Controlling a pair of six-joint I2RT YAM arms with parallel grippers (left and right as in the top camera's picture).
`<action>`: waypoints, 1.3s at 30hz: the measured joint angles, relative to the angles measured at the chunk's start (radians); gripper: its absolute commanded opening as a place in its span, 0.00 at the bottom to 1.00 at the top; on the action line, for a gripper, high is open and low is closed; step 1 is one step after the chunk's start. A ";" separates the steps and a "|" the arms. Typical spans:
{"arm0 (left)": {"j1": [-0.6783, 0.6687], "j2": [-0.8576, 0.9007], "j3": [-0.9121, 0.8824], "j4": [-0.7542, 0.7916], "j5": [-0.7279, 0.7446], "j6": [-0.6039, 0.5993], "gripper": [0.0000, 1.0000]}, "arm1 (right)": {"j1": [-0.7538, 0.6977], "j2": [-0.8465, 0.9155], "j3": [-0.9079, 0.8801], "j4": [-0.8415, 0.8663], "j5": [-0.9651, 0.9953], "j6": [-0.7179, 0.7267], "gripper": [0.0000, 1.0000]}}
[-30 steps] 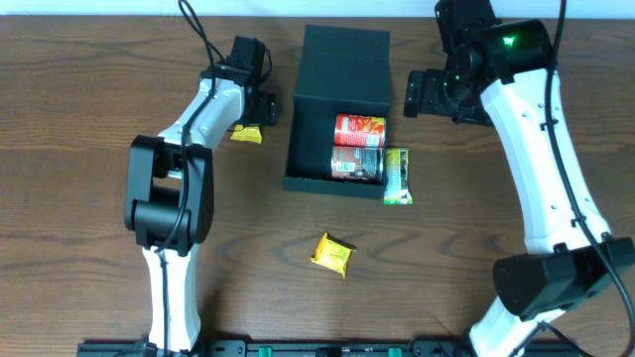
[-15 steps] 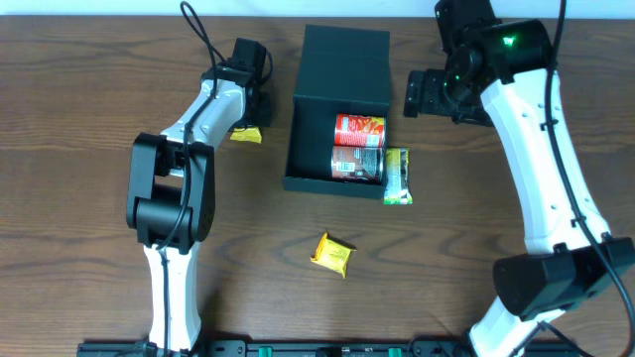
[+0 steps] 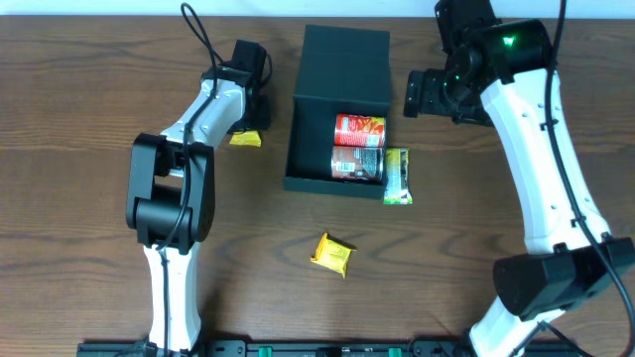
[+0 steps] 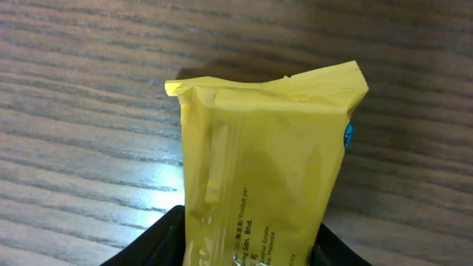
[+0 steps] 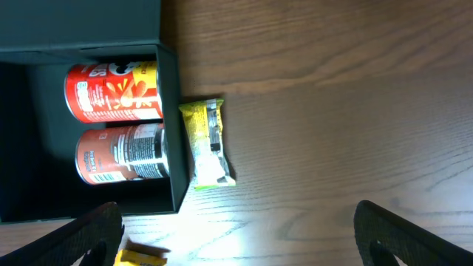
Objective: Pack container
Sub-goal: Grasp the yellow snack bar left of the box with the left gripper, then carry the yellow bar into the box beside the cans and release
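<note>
The container [image 3: 316, 149] sits on the table [image 3: 79, 218] with its lid [image 3: 342, 59] flipped open at the far side. Two cans lie on their sides within it: a red can [image 3: 359, 130] nearer the lid and a brown can [image 3: 357, 164] just beside it, against the container's near wall. A green packet [image 3: 397, 176] lies on the table just outside the container's right wall, level with the brown can. To the left of the container, a little apart from its left wall, the left gripper [image 3: 248, 127] is clamped on a yellow packet [image 4: 266, 155]. In the left wrist view the dark fingers [image 4: 148, 247] press on both sides of the packet's lower end and its crimped edge points away over the wood. To the right of the container, near the lid's corner, the right gripper [image 3: 422, 94] hangs above the table with its fingers [image 5: 89, 233] spread wide and nothing between them. A second yellow packet [image 3: 333, 254] lies on the table well in front of the container's near wall.
</note>
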 measured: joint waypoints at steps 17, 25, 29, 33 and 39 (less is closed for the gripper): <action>-0.004 -0.152 0.000 -0.122 0.001 0.000 0.41 | 0.000 0.000 0.000 0.013 0.000 0.000 0.99; -0.068 -0.221 0.000 -0.200 0.000 0.000 0.41 | 0.000 0.000 0.000 0.020 0.000 0.000 0.99; -0.116 -0.259 0.000 -0.215 0.000 0.000 0.41 | 0.000 0.000 0.000 0.021 0.000 0.000 0.99; -0.163 -0.287 0.000 -0.205 0.001 -0.004 0.41 | 0.000 0.000 0.000 0.021 0.000 0.000 0.99; -0.218 -0.288 0.000 -0.147 0.000 -0.009 0.41 | 0.000 0.000 0.000 0.020 0.000 0.000 0.99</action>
